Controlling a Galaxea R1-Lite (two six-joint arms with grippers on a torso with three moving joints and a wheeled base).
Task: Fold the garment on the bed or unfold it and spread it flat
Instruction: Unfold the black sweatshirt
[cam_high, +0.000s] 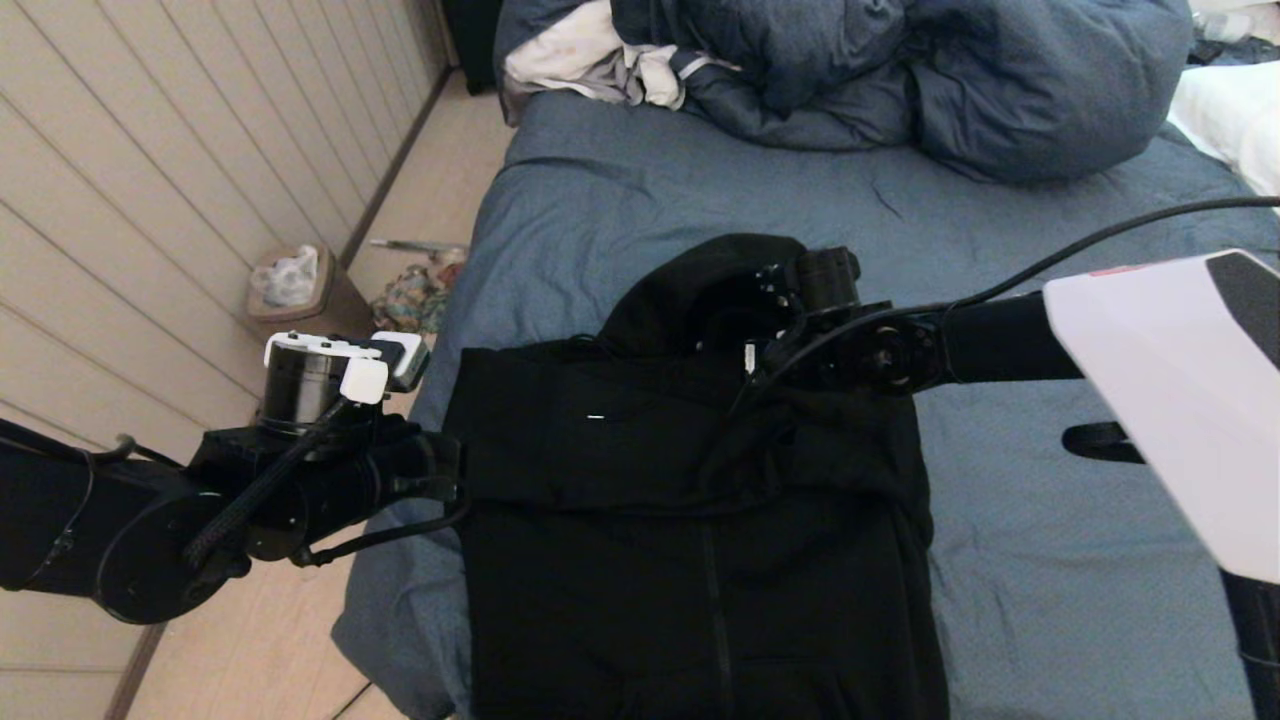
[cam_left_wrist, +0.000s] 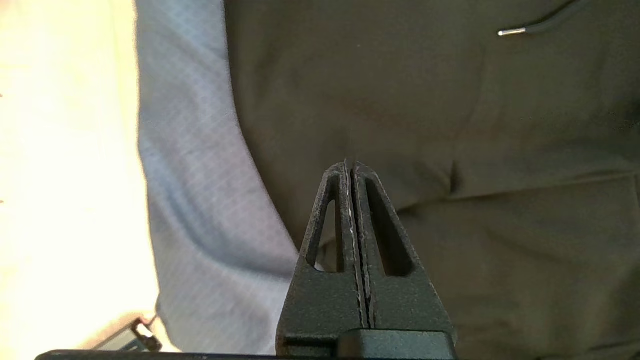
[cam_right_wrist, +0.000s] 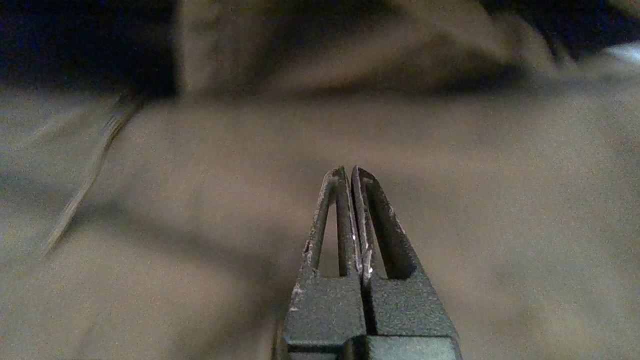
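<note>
The black garment (cam_high: 650, 520) lies on the bed (cam_high: 1000, 250), body flat, a fold running across its chest and the hood bunched at the far end. A metal drawstring tip (cam_high: 596, 417) rests on the chest. My left gripper (cam_left_wrist: 350, 165) hovers over the garment's (cam_left_wrist: 500, 150) left edge, beside the sheet (cam_left_wrist: 190, 175); it is shut with nothing in it. My right gripper (cam_right_wrist: 348, 170) reaches in from the right at the hood and collar, low over the dark fabric (cam_right_wrist: 450, 175), also shut and empty. In the head view its fingers blend into the hood.
A puffy blue-grey duvet (cam_high: 950, 80) and a white and grey cloth (cam_high: 590, 60) are heaped at the bed's far end. A white pillow (cam_high: 1230, 120) sits far right. On the floor left of the bed stand a small bin (cam_high: 290, 285) and some clutter (cam_high: 415, 295) by the wall.
</note>
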